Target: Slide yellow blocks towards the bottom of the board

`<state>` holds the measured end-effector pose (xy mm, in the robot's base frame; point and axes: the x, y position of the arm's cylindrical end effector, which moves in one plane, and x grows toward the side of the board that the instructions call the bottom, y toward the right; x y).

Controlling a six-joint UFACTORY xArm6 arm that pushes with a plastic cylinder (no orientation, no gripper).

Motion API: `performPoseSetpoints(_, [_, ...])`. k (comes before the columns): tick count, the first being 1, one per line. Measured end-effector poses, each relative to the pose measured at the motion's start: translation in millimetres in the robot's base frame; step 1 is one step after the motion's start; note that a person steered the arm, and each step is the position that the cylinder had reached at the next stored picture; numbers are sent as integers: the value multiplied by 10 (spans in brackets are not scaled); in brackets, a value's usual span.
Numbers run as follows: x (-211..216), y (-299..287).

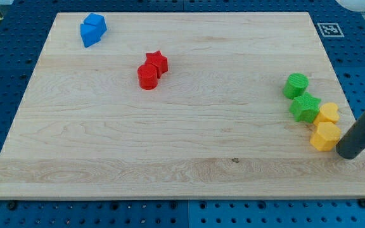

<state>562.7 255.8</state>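
Pale wooden board (170, 139), smooth, grain running left to right (one small dark knot low down). Matt plastic blocks with a faintly ribbed look: two blue blocks (92, 29), red star (158, 61), red cylinder (147, 77), green cylinder (295, 85), green star-like block (305, 107), two yellow blocks (326, 126). Dark matt rod, my tip (348, 152) dull black. Blue perforated table (353, 50), metal-looking.

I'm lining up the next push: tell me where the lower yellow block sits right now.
The lower yellow block sits near the board's right edge, just below the upper yellow block and right of the green star; my tip is at its right.
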Motion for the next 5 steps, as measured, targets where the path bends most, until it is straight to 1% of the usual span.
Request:
performPoseSetpoints(1, [22,-83])
performPoseSetpoints(3, [-42,522])
performPoseSetpoints(4, [-599,499])
performPoseSetpoints(5, [-1338,348])
